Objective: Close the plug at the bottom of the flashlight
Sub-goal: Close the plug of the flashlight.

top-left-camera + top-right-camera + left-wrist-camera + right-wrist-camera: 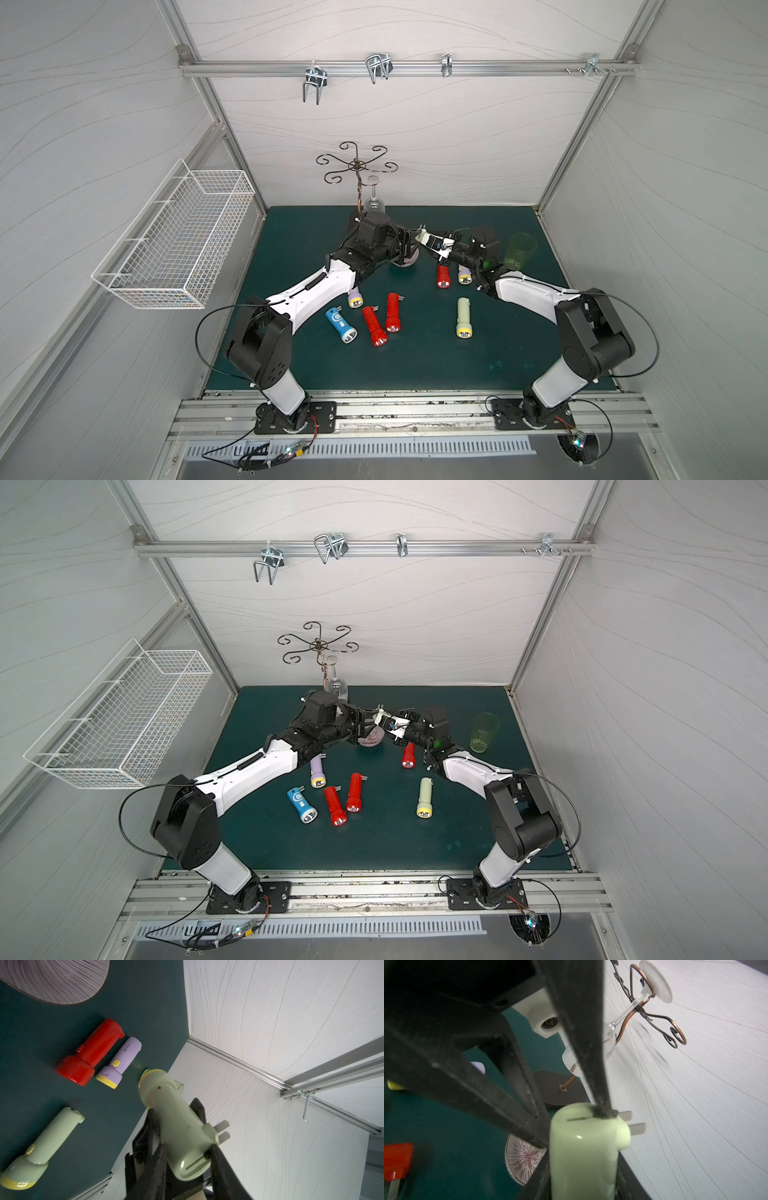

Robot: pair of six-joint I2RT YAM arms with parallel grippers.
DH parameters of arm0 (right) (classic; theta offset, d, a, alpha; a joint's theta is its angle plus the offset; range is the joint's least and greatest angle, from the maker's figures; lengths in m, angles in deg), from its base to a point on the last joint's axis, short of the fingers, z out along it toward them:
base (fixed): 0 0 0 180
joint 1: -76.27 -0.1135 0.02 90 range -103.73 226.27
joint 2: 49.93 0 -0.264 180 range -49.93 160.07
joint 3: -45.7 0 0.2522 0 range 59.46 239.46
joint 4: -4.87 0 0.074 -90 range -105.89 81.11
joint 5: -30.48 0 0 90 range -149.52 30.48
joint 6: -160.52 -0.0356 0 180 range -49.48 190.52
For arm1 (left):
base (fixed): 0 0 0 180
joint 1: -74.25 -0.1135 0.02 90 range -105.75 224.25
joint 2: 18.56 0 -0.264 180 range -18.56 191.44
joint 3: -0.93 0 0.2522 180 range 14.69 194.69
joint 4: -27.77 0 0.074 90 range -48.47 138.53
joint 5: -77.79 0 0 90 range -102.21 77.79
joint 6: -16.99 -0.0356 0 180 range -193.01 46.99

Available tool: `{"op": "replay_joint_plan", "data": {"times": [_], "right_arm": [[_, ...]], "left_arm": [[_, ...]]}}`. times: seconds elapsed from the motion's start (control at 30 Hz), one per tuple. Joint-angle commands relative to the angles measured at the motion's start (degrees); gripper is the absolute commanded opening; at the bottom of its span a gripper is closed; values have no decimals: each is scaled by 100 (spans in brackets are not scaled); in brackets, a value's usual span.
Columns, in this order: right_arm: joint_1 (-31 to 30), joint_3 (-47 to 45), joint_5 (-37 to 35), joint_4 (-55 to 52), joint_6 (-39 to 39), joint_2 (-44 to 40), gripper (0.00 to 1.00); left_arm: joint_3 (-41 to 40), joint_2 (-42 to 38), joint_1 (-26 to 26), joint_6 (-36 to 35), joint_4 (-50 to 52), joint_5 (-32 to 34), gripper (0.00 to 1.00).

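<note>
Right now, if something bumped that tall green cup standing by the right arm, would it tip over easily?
Probably yes: the green cup stands upright, tall against a narrow base, so a push near the rim would likely topple it. It looks see-through, so probably light; glass or plastic I cannot tell. On its side it would likely roll.

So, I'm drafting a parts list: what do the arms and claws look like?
Matching left arm and right arm: white shells, boxy black joints. A thin black cable loops beside each. Black left claw and right claw, long tapering fingers.
</note>
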Motion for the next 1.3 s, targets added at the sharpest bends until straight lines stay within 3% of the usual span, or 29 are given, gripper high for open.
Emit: {"op": "replay_joint_plan", "data": {"times": [0.0,0.4,0.87,1.1,1.27], "right_arm": [[-205,196,369,181,83,-51,0],[-260,226,268,243,-163,-27,0],[-385,-525,-1417,489,-915,-407,0],[-844,-598,-2663,-310,-1189,-839,0],[-1146,-467,-3413,-1568,-2192,-1222,0]], "left_arm": [[261,158,67,91,-289,-330,31],[255,172,60,-26,-425,-463,13],[-1115,-584,-540,-576,-780,-295,16],[-1868,-1058,-967,-1617,-578,-292,17],[-2068,-1389,-1238,-2803,-97,-43,18]]}}
